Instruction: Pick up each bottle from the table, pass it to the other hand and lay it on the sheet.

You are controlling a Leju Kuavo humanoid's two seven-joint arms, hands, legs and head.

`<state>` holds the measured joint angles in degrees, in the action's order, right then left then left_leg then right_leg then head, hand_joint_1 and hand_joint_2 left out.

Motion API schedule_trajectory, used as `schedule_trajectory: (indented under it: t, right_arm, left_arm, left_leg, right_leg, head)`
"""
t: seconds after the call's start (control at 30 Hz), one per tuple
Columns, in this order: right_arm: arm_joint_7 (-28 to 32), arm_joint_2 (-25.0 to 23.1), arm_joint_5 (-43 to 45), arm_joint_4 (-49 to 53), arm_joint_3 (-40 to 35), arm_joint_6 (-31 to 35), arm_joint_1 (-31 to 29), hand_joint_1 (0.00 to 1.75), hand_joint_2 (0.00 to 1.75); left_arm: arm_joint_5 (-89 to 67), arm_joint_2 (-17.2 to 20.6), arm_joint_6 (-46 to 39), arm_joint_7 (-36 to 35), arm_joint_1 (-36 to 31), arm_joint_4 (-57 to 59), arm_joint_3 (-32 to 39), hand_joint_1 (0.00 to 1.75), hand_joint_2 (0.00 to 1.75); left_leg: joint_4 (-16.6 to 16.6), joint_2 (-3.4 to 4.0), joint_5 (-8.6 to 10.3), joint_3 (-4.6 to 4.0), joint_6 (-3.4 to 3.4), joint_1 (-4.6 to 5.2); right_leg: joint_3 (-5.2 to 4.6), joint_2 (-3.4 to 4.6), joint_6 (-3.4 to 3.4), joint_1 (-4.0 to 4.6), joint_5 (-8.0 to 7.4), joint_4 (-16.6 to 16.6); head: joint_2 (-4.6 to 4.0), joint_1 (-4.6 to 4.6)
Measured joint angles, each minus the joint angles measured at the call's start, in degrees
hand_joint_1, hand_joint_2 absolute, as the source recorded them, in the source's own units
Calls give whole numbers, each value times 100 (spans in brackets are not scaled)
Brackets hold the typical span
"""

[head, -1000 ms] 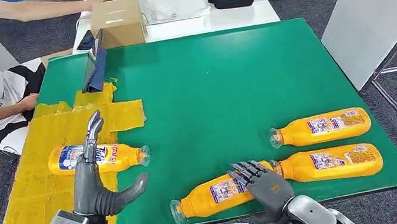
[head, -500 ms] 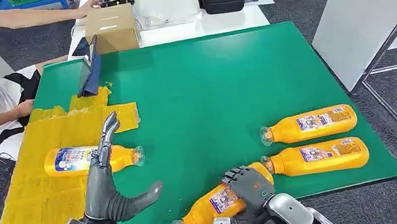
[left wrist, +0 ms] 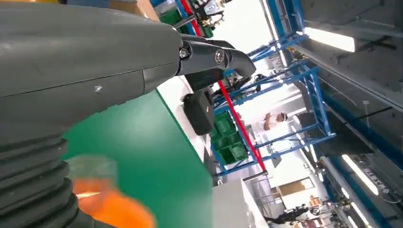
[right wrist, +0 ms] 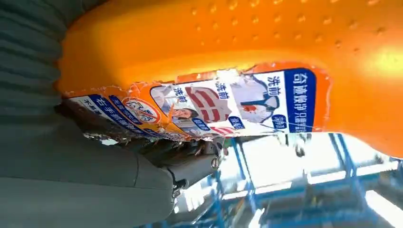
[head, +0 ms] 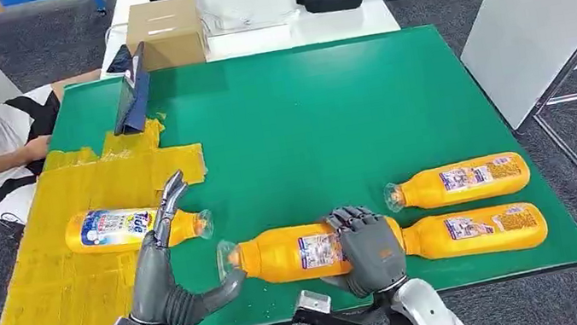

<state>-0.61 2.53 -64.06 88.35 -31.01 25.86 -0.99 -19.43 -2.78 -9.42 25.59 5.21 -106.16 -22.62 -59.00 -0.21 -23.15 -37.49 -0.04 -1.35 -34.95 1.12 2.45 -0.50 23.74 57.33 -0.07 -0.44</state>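
Right hand [head: 369, 247] grips the orange bottle [head: 298, 252], now lifted and turned; left hand [head: 165, 271] open.

The bottle [right wrist: 228, 71] gripped by the right hand [head: 371, 247] bears a label beside the fingers [right wrist: 157, 142] with Chinese print, "洗前" readable; other label text is too blurred.
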Motion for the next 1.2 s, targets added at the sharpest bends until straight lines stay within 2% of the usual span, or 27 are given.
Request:
schedule_trajectory:
  t: [0.23, 0.47, 0.67, 0.87, 0.93, 1.0, 1.2]
  right_arm:
    - [609, -225, 710, 480, 397, 738, 250, 175, 175]
    - [862, -326, 1076, 754, 612, 874, 381, 175, 175]
    - [1462, -435, 2348, 996, 813, 1034, 499, 175, 175]
    - [1740, -560, 2879, 1012, 988, 839, 520, 175, 175]
    - [1834, -603, 3216, 1001, 988, 463, 503, 175, 175]
    - [1910, -643, 3357, 937, 942, 117, 439, 175, 175]
    - [2030, -828, 3552, 552, 579, -90, 135, 175, 175]
  left_arm:
    - [15, 0, -57, -39, 7, 98, -9, 0, 175]
    - [79, 0, -68, -63, 16, 188, -9, 0, 175]
    - [514, 0, 53, -144, 14, 286, -4, 0, 175]
    - [877, 7, 300, -265, -36, 404, -4, 0, 175]
    - [1168, 20, 593, -326, -75, 448, -9, 0, 175]
    - [1515, 33, 905, -326, -125, 485, -35, 0, 175]
    - [1877, 48, 1213, -280, -310, 540, -227, 0, 175]
  left_leg:
    - [0, -5, -6, -9, 7, 9]
    - [0, -5, -8, -10, 5, 9]
    - [0, -5, -9, -10, 5, 9]
    - [0, -5, -9, -11, 5, 10]
    - [0, -6, -9, -12, 5, 9]
    - [0, -7, -8, -12, 5, 9]
    - [0, -6, -6, -13, 6, 9]
  right_leg:
    - [-5, -9, 13, -11, 10, 0]
    - [-8, -9, 13, -12, 11, 0]
    - [-8, -9, 13, -12, 11, 0]
    - [-8, -9, 13, -12, 11, 0]
    - [-8, -10, 13, -11, 11, 0]
    - [-9, -9, 13, -11, 11, 0]
    - [-8, -10, 13, -11, 11, 1]
  head:
    - [0, 0]
    - [0, 0]
    - [0, -2]
    - [0, 0]
    - [0, 0]
    - [0, 0]
    - [0, 0]
